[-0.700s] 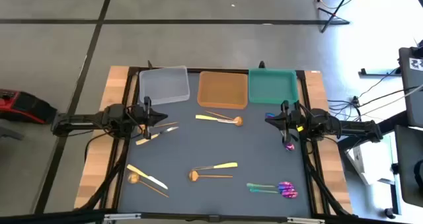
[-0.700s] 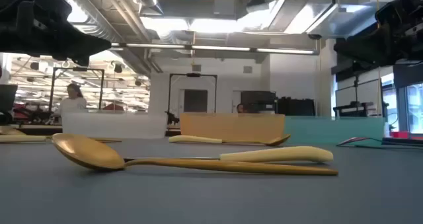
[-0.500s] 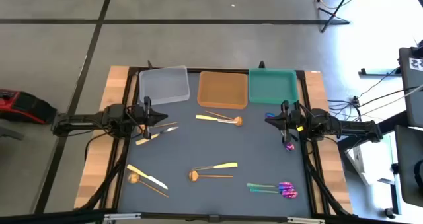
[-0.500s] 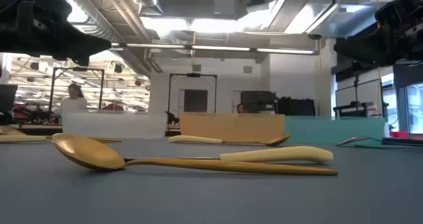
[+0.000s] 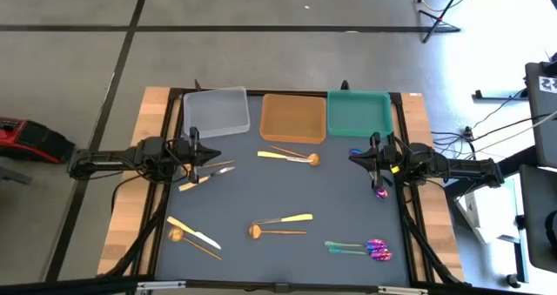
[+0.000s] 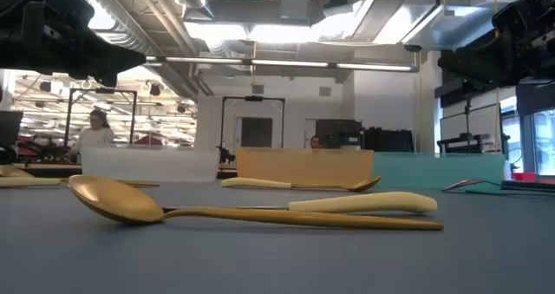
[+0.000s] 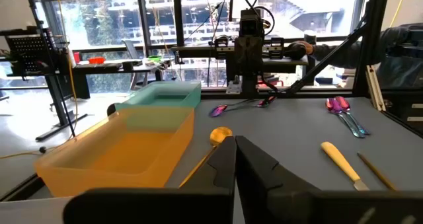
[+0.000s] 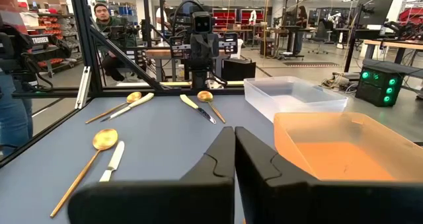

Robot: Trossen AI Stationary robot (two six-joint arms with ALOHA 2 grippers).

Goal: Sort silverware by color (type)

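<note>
- A dark grey table (image 5: pixel 348 208) stands on a grey floor with black lines; in the low view an open workshop with ceiling lights and a distant person (image 6: pixel 94 127) lies beyond it.
- Along the far edge, from left to right, sit a clear tray (image 5: pixel 215 112), an orange tray (image 5: pixel 293 117) and a teal tray (image 5: pixel 359 113), close side by side.
- The left gripper (image 5: pixel 198 153) hovers at the table's left side, just in front of the clear tray; its wrist view shows the two dark fingers (image 7: pixel 223 163) pressed together, holding nothing.
- Partly under that gripper lie two pale utensils (image 5: pixel 211 170); the arm cuts off the left end of one, so its type is hard to tell.
- Near the front left edge lie a pale gold knife (image 5: pixel 194 232) and a copper spoon (image 5: pixel 177 235), side by side.
- In front of the orange tray lie a gold knife (image 5: pixel 272 155) and a round-bowled spoon (image 5: pixel 312 159); the mat between them and the front pieces is open.
- Centre front: a copper-gold spoon (image 5: pixel 256 231) with a pale gold handle piece (image 5: pixel 294 217) beside it, large in the low view.
- Front right lie iridescent purple-teal pieces (image 5: pixel 365 248), bunched together, count unclear.
- The right gripper (image 5: pixel 372 156) hovers at the right edge by the teal tray, fingers (image 8: pixel 218 159) shut together; one purple piece (image 5: pixel 380 191) lies just beside the arm.
</note>
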